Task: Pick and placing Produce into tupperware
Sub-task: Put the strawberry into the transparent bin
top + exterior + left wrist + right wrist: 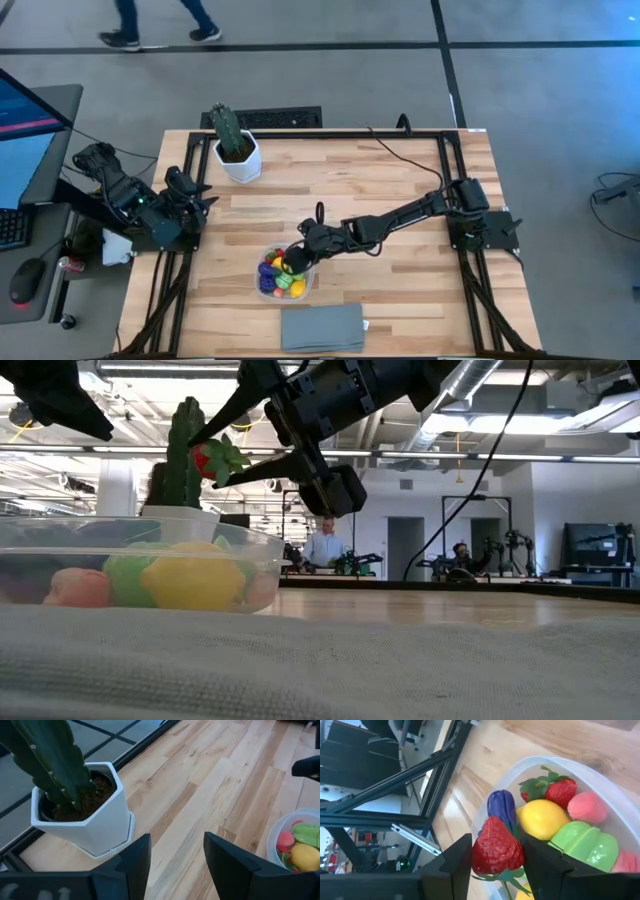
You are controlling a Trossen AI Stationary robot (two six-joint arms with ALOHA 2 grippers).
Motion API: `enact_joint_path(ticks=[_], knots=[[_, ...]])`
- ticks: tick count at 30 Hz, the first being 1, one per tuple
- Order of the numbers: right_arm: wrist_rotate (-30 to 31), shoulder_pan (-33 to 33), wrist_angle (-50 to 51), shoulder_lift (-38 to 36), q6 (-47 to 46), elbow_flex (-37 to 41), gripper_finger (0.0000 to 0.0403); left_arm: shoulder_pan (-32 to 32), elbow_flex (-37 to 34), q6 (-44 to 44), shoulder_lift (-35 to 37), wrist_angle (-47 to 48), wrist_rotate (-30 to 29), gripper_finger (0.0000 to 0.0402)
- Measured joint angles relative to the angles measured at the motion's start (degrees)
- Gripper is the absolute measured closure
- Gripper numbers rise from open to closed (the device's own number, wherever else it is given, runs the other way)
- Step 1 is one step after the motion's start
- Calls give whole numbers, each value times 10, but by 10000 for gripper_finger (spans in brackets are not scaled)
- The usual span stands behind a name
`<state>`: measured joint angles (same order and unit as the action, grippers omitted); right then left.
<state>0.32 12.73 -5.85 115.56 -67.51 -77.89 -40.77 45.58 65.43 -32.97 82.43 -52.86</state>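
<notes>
Above the tupperware, right end effector clamped on a strawberry.

Overhead and table-level views share the tupperware; wrists look close

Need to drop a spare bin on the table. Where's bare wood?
Free: the stretch between the cactus pot and the right arm base, and front right beside the grey cloth. Crowded: mid-front, where the right gripper holds a strawberry over the tupperware.
</notes>
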Motion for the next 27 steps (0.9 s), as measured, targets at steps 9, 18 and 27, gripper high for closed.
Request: enact_joint_path(ticks=[9, 18, 27], knots=[[0, -2, -1, 0, 0, 0, 227, 0, 0, 0, 0, 0, -4, 228], [0, -3, -2, 0, -5, 0, 224, 0, 0, 0, 0, 0, -6, 228], [0, -3, -6, 0, -5, 0, 221, 0, 0, 0, 0, 0, -22, 228]])
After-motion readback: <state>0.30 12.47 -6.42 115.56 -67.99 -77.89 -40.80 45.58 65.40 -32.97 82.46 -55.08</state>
